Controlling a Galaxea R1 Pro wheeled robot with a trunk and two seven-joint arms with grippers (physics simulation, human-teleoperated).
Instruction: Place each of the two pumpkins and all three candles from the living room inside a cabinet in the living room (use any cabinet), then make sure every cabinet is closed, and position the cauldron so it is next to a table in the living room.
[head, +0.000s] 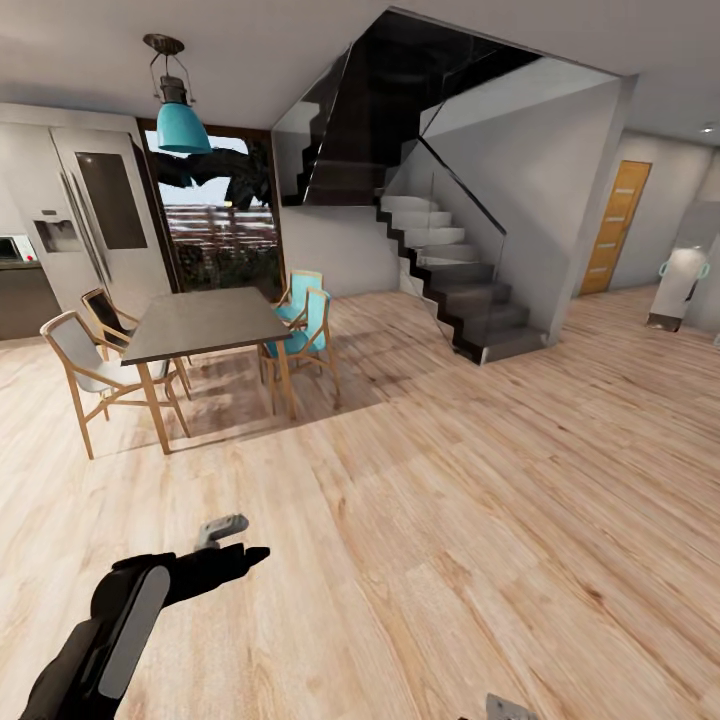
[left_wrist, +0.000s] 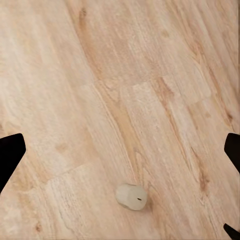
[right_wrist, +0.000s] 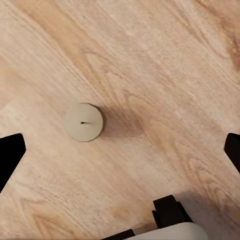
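From the head, the left tool (head: 232, 540) hung over bare wooden floor (head: 480, 520), a dining tabletop (head: 205, 322) with chairs well beyond it. Through the left wrist, its fingers (left_wrist: 11, 156) stood wide apart above one candle (left_wrist: 131, 197) on the planks. Through the right wrist, the right tool's fingers (right_wrist: 11, 155) gaped wide over the same candle (right_wrist: 83, 122), seen end-on.
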